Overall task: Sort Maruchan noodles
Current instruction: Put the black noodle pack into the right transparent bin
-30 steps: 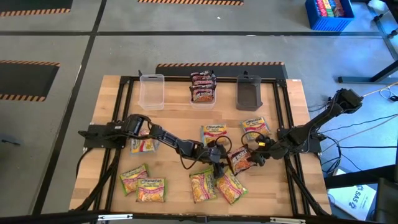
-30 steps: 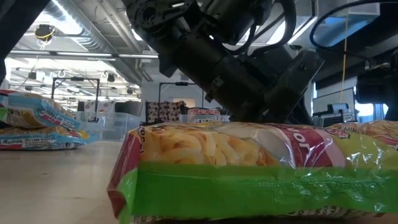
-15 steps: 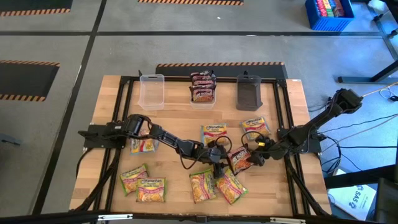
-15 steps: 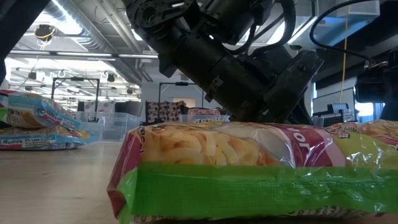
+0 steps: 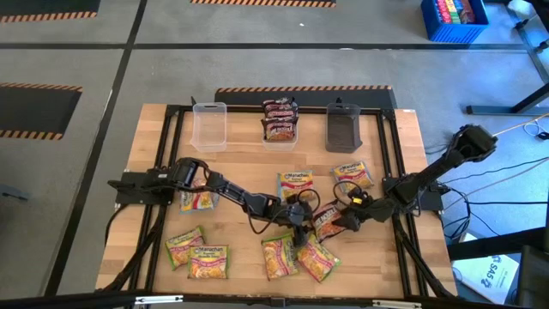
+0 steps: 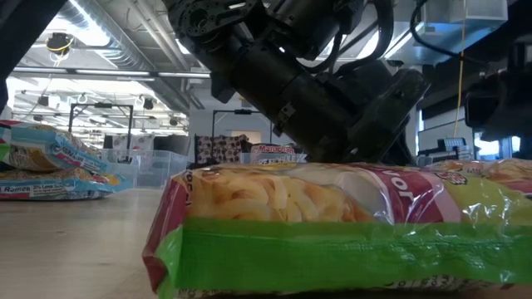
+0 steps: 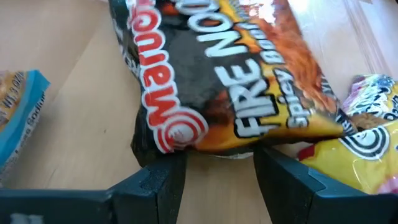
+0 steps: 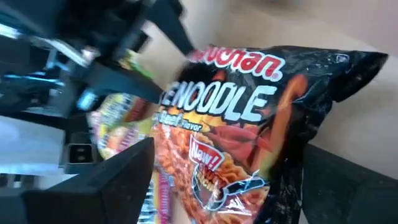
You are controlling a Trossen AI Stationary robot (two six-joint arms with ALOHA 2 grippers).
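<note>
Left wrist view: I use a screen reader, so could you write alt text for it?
A black Maruchan Fire Noodle packet lies on the wooden table, filling most of the view, one edge between the open fingers of the left gripper. A yellow packet lies beside it and a blue-edged packet farther off.

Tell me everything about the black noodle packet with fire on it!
The black noodle packet is shiny crinkly plastic, printed with white "Fire Noodle" letters, a red Maruchan logo and orange flames. It lies on the wooden table beside a yellow-green packet, between both open grippers, the left gripper and the right gripper.
</note>
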